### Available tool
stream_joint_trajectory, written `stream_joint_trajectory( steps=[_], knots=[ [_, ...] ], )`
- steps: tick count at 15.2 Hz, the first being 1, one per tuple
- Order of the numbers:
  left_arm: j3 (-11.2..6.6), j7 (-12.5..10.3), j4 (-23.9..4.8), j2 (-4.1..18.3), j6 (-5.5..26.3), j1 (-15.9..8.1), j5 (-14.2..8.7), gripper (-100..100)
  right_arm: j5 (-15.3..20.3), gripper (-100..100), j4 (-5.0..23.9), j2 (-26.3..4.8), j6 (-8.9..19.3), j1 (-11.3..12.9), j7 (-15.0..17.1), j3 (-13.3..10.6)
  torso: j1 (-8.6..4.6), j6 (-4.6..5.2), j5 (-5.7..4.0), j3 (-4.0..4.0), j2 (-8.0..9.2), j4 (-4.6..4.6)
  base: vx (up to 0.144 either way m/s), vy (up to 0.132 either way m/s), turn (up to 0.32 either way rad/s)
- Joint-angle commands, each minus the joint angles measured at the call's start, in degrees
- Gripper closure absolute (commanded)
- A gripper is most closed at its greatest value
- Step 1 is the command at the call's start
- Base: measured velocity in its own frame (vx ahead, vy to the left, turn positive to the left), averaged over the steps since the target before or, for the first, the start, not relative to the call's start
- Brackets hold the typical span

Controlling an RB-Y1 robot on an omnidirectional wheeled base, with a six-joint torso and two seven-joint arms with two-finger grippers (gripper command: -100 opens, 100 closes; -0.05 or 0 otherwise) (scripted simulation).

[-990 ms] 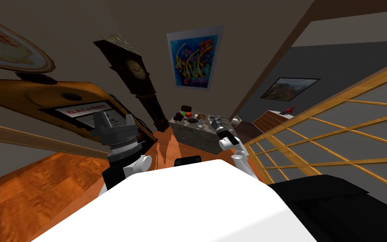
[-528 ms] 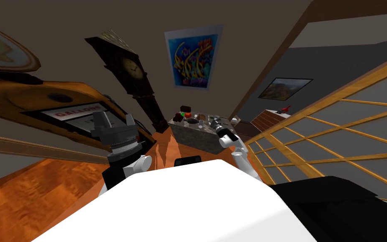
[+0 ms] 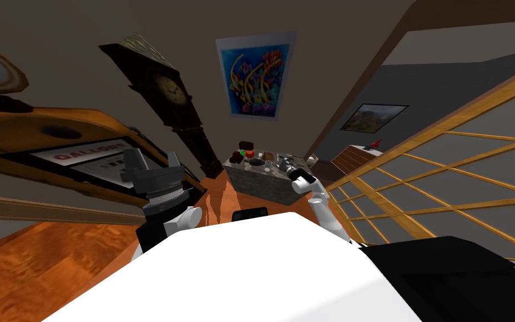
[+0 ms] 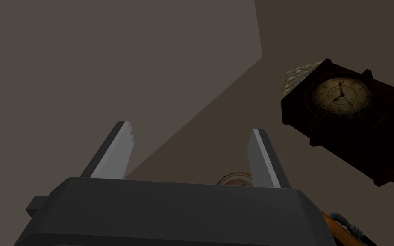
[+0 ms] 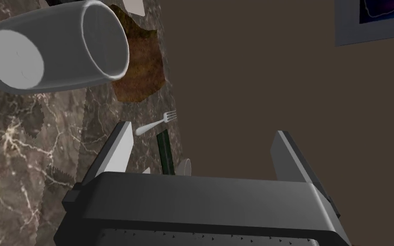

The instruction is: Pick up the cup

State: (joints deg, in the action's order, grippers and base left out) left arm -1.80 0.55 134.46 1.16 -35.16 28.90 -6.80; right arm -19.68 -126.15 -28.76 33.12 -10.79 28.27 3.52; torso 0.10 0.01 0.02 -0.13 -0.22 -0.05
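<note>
So our right gripper (image 5: 203, 128) is wide open with nothing in it. Both thin blades are spread, one over the dark, veined marble-look counter (image 5: 21, 171) and the other hanging past its edge. The pale grey, smooth-walled round cup (image 5: 55, 47) is on that counter, ahead of the fingers and off toward the counter side, so it's near but not between them yet. Honestly it looks upright from this angle, not tipped over. Our guess is it's light, rigid and pretty slick, so those skinny blades could squirt it out or knock it away. We'd take it across the middle of the wall, blades on opposite sides, not by the rim. Just beside it there's a ragged brown patch (image 5: 138, 72), then a small silver fork (image 5: 155, 124) and a dark green stick (image 5: 165, 151) closer to the gripper. Arm-wise, the right forearm is stretched forward to the counter's end and the hand looks rolled sideways. Our left gripper (image 3: 150, 162) is raised out on our left, well away from the counter, fingers apart too and holding nothing.
</note>
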Motion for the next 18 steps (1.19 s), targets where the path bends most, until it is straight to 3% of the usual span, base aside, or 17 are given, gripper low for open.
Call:
stream_joint_trajectory(
  steps=[1, 3, 4, 7, 8, 11, 12, 15, 16, 18],
  knots=[
    [0.0, 0.0, 0.0, 0.0, 0.0, 0.0, 0.0, 0, -1.4, -100, 0.5, -0.8, 2.9, 1.1, 2.4, 0.1, 0.0, 0.0, 0.0, 0.0, 0.0, 0.0, 0.065, 0.04, -0.101],
    [0.0, 0.0, 0.0, 0.0, 0.0, 0.0, 0.0, 0, -1.4, -100, 0.5, -0.8, 4.4, 1.1, 2.4, 0.1, 0.01, -0.01, 0.0, -0.03, -0.04, -0.01, 0.04, 0.025, -0.019],
    [0.0, 0.0, 0.0, 0.0, 0.0, 0.0, 0.0, 0, -3.6, -100, 1.4, -2.0, 6.2, 2.7, 5.1, 0.3, -0.01, -0.01, 0.0, 0.0, 0.01, 0.0, 0.039, 0.032, -0.074],
    [0.0, 0.0, 0.0, 0.0, 0.0, 0.0, 0.0, 0, -3.6, -100, 1.4, -2.0, 8.8, 2.7, 5.4, 0.3, 0.03, -0.01, 0.01, -0.02, -0.03, -0.01, 0.048, 0.036, -0.043],
    [0.0, 0.0, 0.0, 0.0, 0.0, 0.0, 0.0, 0, -5.7, -100, 2.3, -3.1, 10.8, 4.3, 8.1, 0.5, 0.0, -0.01, 0.0, 0.0, 0.01, -0.01, 0.041, 0.037, -0.087],
    [0.0, 0.0, 0.0, 0.0, 0.0, 0.0, 0.0, 0, -5.7, -100, 2.3, -3.1, 13.3, 4.3, 8.5, 0.5, 0.03, -0.01, 0.01, -0.02, -0.03, -0.01, 0.048, 0.035, -0.041],
    [0.0, 0.0, 0.0, 0.0, 0.0, 0.0, 0.0, 0, -7.9, -100, 3.1, -4.2, 15.3, 5.9, 11.2, 0.7, 0.0, -0.02, 0.0, 0.0, 0.01, -0.01, 0.048, 0.033, -0.078],
    [0.0, 0.0, 0.0, 0.0, 0.0, 0.0, 0.0, 0, -7.9, -100, 3.1, -4.2, 17.7, 5.9, 11.5, 0.7, 0.02, -0.01, 0.0, -0.03, -0.04, -0.02, 0.047, 0.033, -0.044],
    [0.0, 0.0, 0.0, 0.0, 0.0, 0.0, 0.0, 0, -10.0, -100, 4.0, -5.3, 19.6, 7.4, 14.1, 0.9, -0.01, -0.01, 0.0, 0.0, 0.01, -0.01, 0.047, 0.035, -0.07],
    [0.0, 0.0, 0.0, 0.0, 0.0, 0.0, 0.0, 0, -10.0, -100, 4.0, -5.3, 21.8, 7.4, 14.5, 0.9, 0.04, 0.0, 0.01, -0.03, -0.04, -0.01, 0.056, 0.044, -0.07]
  ],
)
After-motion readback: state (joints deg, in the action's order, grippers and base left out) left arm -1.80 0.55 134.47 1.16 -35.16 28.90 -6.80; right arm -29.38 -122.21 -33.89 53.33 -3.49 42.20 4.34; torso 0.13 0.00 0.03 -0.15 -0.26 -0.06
